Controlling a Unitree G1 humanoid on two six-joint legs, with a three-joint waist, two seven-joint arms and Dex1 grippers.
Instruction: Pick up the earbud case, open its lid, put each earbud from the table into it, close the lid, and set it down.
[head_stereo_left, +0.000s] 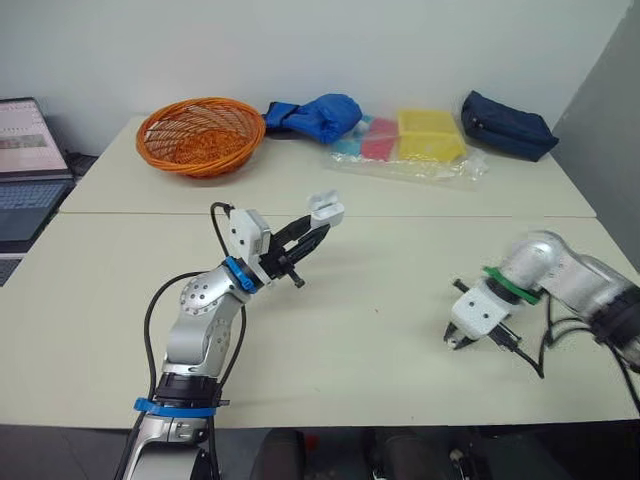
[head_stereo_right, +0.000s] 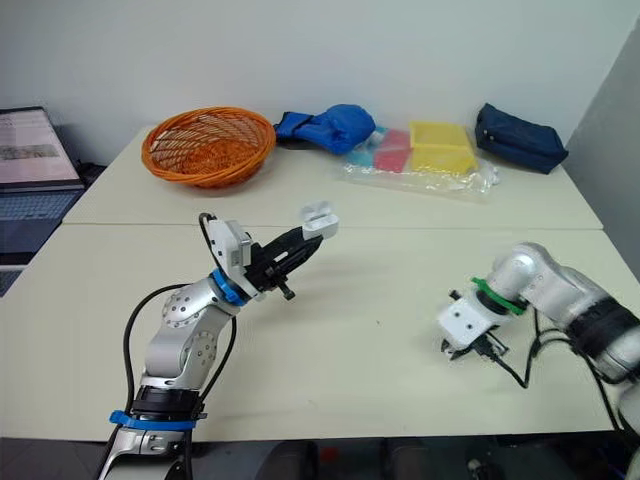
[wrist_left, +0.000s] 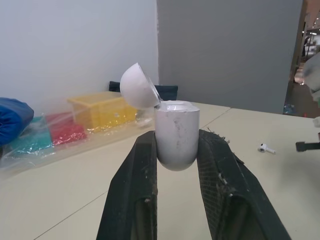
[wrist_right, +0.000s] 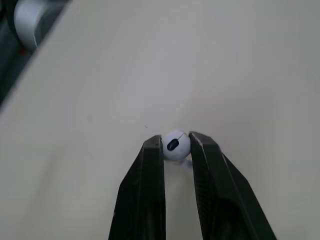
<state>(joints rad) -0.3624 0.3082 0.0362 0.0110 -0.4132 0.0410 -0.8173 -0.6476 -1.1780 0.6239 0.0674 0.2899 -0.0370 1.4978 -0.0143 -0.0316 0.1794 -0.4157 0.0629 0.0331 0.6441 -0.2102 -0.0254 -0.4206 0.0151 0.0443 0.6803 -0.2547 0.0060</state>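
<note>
Aloft, left pincer (head_stereo_left: 314, 231) angled up, clamping case (head_stereo_left: 326, 208)

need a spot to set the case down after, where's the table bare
Bare: mid table between the left gripper holding the earbud case and the right gripper on an earbud. Crowded: far edge, orange basket, blue bag, bagged boxes, navy pouch.

White earbud case (wrist_left: 177, 132) hangs upright, lid (wrist_left: 137, 92) flipped open; a white earbud (wrist_right: 175, 145) lies on the table (head_stereo_left: 380, 300).

Bright, even indoor light, soft faint shadows
</note>
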